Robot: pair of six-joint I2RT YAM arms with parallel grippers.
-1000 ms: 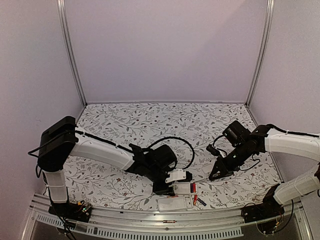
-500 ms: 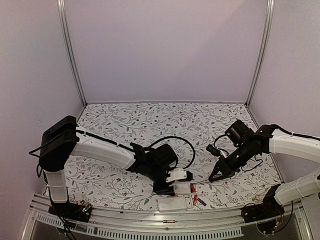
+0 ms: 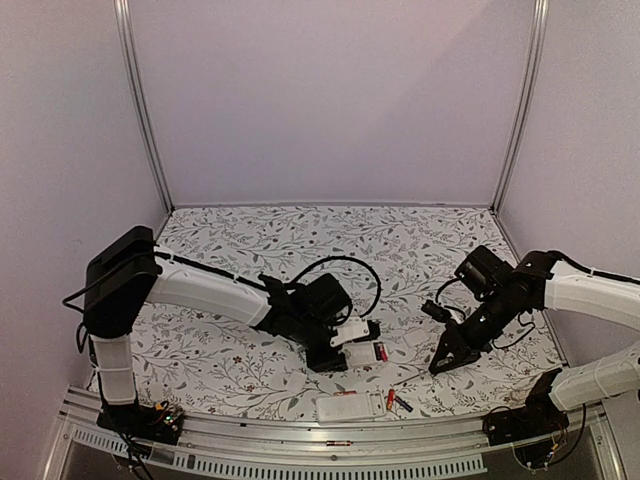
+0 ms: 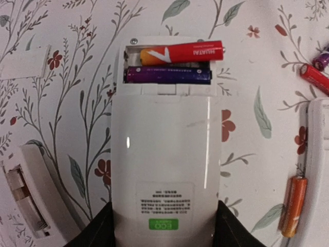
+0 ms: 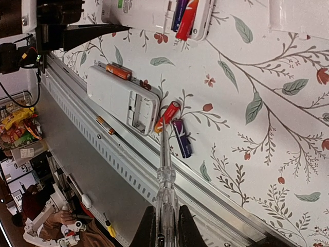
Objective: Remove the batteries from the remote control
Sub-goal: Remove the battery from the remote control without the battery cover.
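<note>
My left gripper (image 4: 164, 234) is shut on a white remote (image 4: 164, 154), back side up, its battery bay open. In the bay lie a red-orange battery (image 4: 182, 52), one end poking past the bay's edge, and a dark purple battery (image 4: 168, 75) seated beside it. In the top view the remote (image 3: 362, 352) sits just right of the left gripper (image 3: 335, 350). My right gripper (image 5: 167, 229) is shut on a thin clear pen-like stick (image 5: 165, 175). Its tip is by two loose batteries, red (image 5: 167, 116) and purple (image 5: 181, 139), on the table. The right gripper (image 3: 447, 357) is to the remote's right.
A second white remote (image 5: 123, 98) lies by the near edge with an empty open bay and an orange battery (image 5: 118, 71) beside it. Loose white covers (image 4: 23, 60) (image 5: 300, 18) lie on the table. A battery (image 5: 104, 125) rests on the metal rail (image 3: 330, 440).
The left gripper has moved the remote away from the near edge, toward the middle of the table. The right gripper with the stick has shifted slightly right and nearer.
</note>
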